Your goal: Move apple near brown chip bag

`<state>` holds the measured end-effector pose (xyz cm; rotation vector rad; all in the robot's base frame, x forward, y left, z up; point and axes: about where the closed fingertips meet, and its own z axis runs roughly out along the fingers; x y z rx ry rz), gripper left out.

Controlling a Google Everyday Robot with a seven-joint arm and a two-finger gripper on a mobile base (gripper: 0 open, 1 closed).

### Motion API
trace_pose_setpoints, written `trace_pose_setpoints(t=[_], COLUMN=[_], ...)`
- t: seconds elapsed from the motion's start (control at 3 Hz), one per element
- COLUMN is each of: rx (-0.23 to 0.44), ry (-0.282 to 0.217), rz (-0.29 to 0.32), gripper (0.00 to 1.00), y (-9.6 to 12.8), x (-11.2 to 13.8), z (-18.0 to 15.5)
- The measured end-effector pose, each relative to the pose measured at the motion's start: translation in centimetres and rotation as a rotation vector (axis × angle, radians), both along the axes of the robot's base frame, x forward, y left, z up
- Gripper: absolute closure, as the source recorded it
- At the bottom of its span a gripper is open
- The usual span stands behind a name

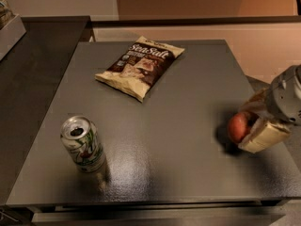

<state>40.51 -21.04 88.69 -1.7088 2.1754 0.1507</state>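
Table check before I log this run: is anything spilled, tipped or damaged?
Nothing stands out. The drink can stands upright, the brown chip bag lies flat, and the apple is held above the table near its right edge in the gripper.

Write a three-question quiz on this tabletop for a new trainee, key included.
1. True or false: the drink can lies on its side.
2. Multiple choice: the gripper, at the right of the camera view, is closed on which thing? A) the apple B) the brown chip bag C) the drink can
3. Fill in: the brown chip bag lies toward the table's ____ edge, away from the camera.

Key: 1 false, it stands upright; 2 A; 3 far.
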Motion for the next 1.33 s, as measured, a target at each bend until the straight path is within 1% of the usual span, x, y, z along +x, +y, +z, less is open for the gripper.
trace_pose_setpoints(t=[0.33, 0.67, 1.0, 1.33], rx=[0.009, 0.024, 0.041, 0.061], ry=[-0.038, -0.064, -0.078, -0.079], rz=[0.003, -0.004, -0.022, -0.021], gripper=[1.0, 1.0, 1.0, 1.0], y=[1.5, 3.4, 5.2, 7.2], x=[1.8, 4.5, 7.6, 10.8], z=[1.8, 3.2, 3.6, 3.6])
